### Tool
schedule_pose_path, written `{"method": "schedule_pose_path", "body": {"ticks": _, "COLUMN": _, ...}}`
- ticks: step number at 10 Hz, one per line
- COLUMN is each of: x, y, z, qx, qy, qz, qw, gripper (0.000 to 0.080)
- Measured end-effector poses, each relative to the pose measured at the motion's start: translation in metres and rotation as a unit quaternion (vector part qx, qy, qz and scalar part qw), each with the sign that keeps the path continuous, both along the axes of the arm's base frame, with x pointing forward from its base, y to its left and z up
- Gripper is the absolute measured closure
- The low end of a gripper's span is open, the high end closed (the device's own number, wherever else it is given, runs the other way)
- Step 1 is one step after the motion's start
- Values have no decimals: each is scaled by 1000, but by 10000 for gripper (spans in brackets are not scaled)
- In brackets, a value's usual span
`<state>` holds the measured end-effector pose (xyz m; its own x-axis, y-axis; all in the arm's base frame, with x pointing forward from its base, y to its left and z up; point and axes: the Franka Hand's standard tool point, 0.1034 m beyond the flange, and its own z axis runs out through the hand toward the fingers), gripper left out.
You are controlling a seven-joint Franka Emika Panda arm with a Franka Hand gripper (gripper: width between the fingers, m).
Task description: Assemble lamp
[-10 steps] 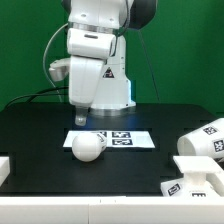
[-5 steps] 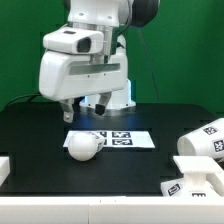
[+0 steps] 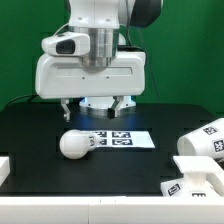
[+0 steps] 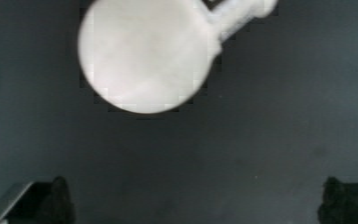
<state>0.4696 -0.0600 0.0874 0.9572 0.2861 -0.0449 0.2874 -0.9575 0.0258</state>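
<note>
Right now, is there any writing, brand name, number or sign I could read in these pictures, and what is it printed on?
No words, brands or numbers can be read.
Marker board: black-and-white square tags, patterns only.
Lamp shade: two square tags, no letters.
Lamp base: square tags, too blurred to show more than a pattern.
Bulb: white, with black tag markings on its neck in the exterior view.
Robot arm: no label shows.

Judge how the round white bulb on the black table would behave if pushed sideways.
The bulb is rounded and lies loose, so it would probably roll. Its stubby stem may make it veer. Its smooth curve could slip from a pinch.
</note>
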Motion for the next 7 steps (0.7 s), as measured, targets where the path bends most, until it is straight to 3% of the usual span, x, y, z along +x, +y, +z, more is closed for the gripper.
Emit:
{"method": "schedule_pose_path", "body": {"ticks": 3, "x": 5, "y": -12, "z": -4, "qx": 17, "qy": 23, "qz": -185, "qw": 982, "gripper": 101}}
{"method": "schedule_pose_path", "body": {"ticks": 5, "x": 7, "y": -13, "z": -5, "qx": 41, "qy": 76, "qz": -318, "qw": 944, "gripper": 101}}
{"method": "schedule_pose_path", "body": {"ticks": 7, "x": 10, "y": -13, "z": -6, "qx": 43, "qy": 73, "qz": -316, "qw": 945, "gripper": 101}}
